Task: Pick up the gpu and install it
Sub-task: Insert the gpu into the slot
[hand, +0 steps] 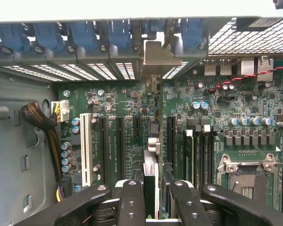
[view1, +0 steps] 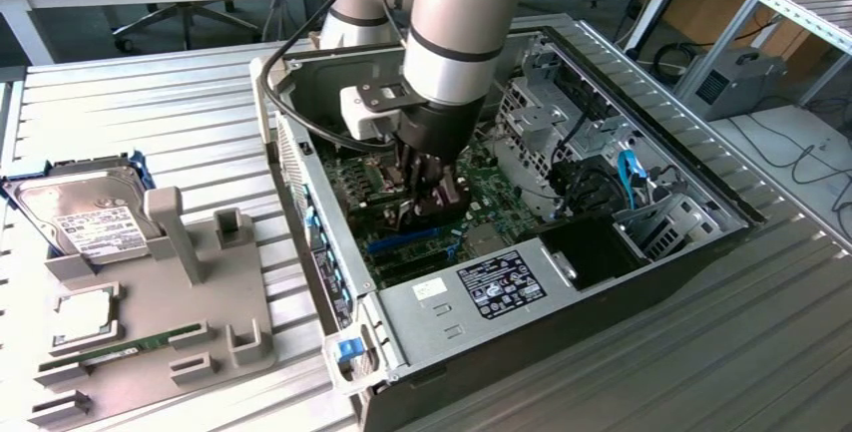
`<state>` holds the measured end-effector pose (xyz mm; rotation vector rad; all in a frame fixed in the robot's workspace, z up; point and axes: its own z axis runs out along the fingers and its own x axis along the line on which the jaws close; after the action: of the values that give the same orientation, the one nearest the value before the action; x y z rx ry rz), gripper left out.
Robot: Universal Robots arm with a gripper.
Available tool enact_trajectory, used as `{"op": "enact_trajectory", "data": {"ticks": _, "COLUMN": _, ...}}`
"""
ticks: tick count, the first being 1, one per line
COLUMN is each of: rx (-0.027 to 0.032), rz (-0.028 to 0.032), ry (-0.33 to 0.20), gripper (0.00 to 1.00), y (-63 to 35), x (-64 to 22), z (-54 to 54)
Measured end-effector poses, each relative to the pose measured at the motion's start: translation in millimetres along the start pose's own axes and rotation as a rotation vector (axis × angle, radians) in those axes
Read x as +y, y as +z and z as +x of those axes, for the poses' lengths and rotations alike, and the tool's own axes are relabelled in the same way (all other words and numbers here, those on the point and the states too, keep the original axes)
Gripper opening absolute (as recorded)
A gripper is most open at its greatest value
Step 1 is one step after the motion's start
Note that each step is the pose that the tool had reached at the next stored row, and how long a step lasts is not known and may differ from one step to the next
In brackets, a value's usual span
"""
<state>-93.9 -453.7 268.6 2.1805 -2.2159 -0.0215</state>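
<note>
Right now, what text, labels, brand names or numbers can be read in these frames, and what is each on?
No text reads legibly.
Black sticker on the computer case: white print, too small to read.
White label beside it: blurred.
White label on the hard drive: print and barcode, too small.
Motherboard white silkscreen by the slots: too small to read.
The gpu held by the gripper: no readable marking.
</note>
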Motion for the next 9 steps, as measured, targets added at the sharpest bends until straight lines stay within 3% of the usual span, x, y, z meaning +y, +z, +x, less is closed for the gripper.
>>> {"op": "enact_trajectory", "data": {"ticks": 9, "rx": 0.0002, "rz": 0.0002, "ry": 0.0, "gripper": 0.26, "y": 1.8, "x": 0.2, "z": -0.3}}
